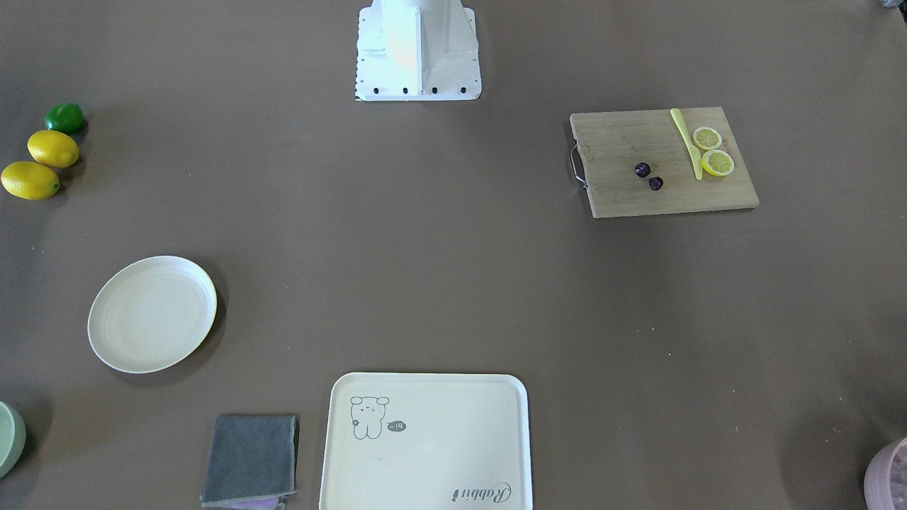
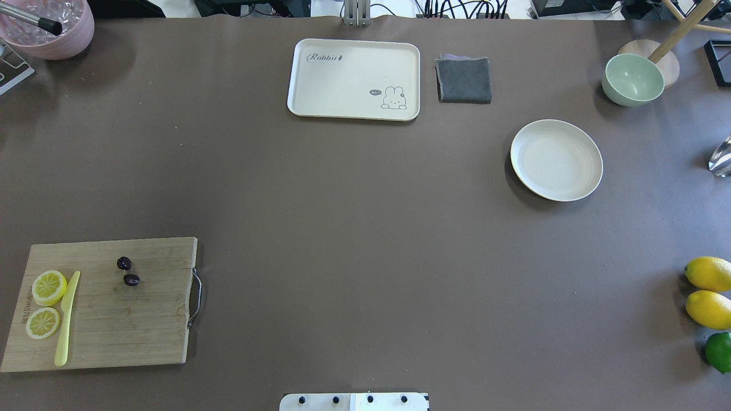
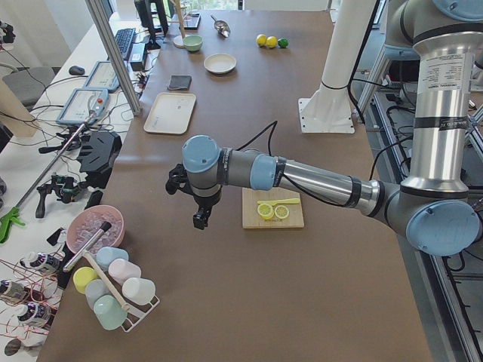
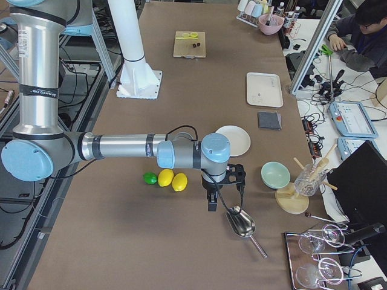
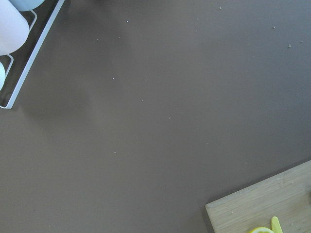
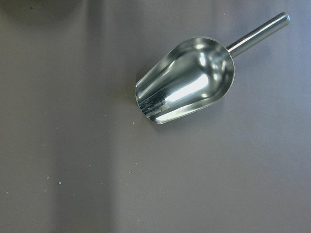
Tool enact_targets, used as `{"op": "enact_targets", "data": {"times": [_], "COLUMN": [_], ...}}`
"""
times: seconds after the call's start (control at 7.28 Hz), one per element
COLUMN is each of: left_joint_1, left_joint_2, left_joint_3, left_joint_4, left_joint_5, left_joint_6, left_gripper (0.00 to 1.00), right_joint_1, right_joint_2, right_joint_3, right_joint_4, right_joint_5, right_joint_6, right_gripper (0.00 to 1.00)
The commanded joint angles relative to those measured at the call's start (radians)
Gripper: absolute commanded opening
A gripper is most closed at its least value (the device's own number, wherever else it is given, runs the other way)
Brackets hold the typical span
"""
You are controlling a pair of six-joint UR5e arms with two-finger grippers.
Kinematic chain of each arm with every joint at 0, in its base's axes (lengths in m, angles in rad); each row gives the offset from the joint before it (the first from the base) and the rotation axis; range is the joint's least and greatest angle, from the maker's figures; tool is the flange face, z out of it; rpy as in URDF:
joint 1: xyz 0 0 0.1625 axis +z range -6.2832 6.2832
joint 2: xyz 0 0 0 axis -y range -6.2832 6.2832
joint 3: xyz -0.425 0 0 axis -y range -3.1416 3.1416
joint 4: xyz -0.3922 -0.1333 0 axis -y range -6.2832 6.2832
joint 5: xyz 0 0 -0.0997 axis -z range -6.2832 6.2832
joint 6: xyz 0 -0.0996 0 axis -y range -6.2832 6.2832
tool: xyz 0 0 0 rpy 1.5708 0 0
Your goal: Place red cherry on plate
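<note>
The red cherry, two small dark round fruits, lies on the wooden cutting board at the near left; in the front-facing view the cherry is at the upper right. The round cream plate sits bare at the right, also seen as the plate. My left gripper hangs over the table just beyond the board's end, away from the cherry. My right gripper hovers past the plate, near a metal scoop. Both show only in side views, so I cannot tell whether they are open or shut.
Two lemon slices and a yellow knife share the board. A cream tray, grey cloth and green bowl line the far side. Lemons and a lime sit near right. The scoop lies under my right wrist.
</note>
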Motion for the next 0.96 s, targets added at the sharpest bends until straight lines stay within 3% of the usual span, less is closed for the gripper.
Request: {"op": "enact_targets", "data": {"times": [0.0,0.27,0.41,0.55,0.69,0.82], "left_joint_1": [-0.008,-0.008,-0.009,-0.022,-0.022,-0.022], "left_joint_2": [-0.005,-0.047,-0.072,-0.066,-0.034,-0.016], "left_joint_3": [-0.050,-0.009,0.025,0.014,0.014,0.008], "left_joint_4": [0.011,-0.100,-0.096,-0.115,-0.160,-0.246], "left_joint_5": [-0.002,0.001,-0.023,-0.096,-0.104,-0.109], "left_joint_6": [-0.003,-0.006,-0.006,0.008,0.009,-0.018], "left_gripper": [0.98,0.98,0.98,0.98,0.98,0.98], "right_joint_1": [0.000,0.000,0.000,-0.002,-0.018,-0.065], "right_joint_2": [-0.012,-0.006,-0.003,0.003,0.006,0.017], "right_joint_3": [0.002,-0.001,0.009,0.025,0.044,0.081], "right_joint_4": [0.103,0.117,0.125,0.129,0.129,0.132], "right_joint_5": [-0.003,-0.004,0.002,0.002,0.003,0.010], "right_joint_6": [-0.003,0.005,0.006,0.014,0.038,0.174], "right_gripper": [1.00,1.00,1.00,1.00,1.00,1.00]}}
